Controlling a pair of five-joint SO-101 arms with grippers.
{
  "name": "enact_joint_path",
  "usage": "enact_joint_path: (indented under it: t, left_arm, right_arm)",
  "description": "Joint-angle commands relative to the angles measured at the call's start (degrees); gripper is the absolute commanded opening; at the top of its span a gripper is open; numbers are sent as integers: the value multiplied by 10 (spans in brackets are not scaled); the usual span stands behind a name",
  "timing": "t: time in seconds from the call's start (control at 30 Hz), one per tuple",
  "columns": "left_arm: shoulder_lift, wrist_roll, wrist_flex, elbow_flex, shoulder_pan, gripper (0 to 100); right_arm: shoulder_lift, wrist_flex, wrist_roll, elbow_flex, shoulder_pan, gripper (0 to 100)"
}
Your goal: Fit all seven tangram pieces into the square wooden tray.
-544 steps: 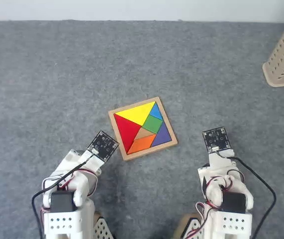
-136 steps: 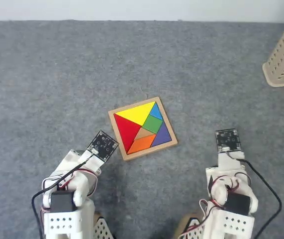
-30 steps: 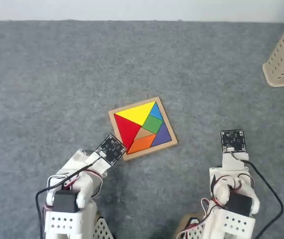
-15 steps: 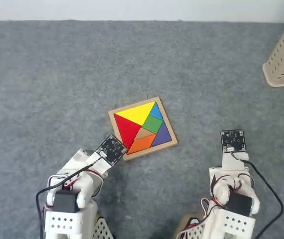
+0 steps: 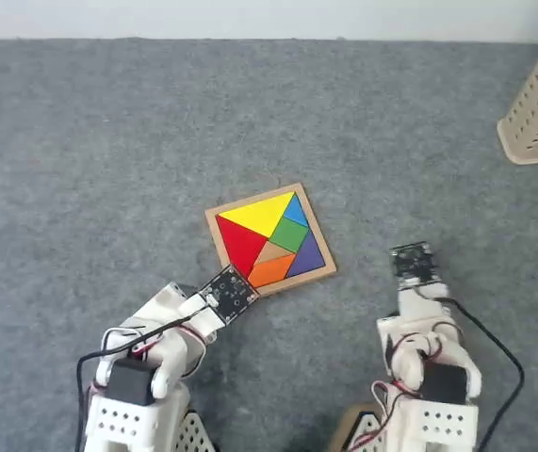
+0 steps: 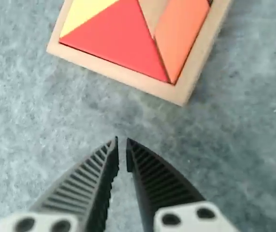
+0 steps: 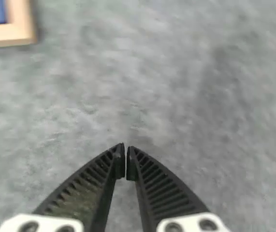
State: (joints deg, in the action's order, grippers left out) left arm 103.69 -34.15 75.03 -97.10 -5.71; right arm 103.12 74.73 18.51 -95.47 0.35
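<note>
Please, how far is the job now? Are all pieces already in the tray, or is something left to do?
It looks finished. The tray holds seven pieces with no visible gap: yellow, red, blue, green, tan, orange, purple. Nothing is in hand: the left gripper is shut and empty near the tray's corner, the right gripper shut and empty over the carpet. Nothing appears left to place.

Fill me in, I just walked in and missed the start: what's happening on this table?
It's a tangram job, and it looks finished. All seven tangram pieces lie fitted flat inside the wooden tray on the grey table. Neither arm holds anything. The left gripper is shut, low over the grey surface just short of the tray's near corner. The right gripper is shut over bare surface, off to the tray's side.
</note>
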Motion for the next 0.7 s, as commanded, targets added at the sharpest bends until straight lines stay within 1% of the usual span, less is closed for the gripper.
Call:
enact_joint_path:
  t: [0.0, 0.1, 0.67]
  left_arm:
    - [12, -2, 2, 6, -3, 30]
    - [11, -2, 2, 6, -3, 30]
    - [10, -2, 2, 6, -3, 30]
  right_arm:
    - [9, 6, 5, -10, -45, 6]
    - [9, 6, 5, -10, -58, 6]
    - [9, 6, 5, -10, -56, 6]
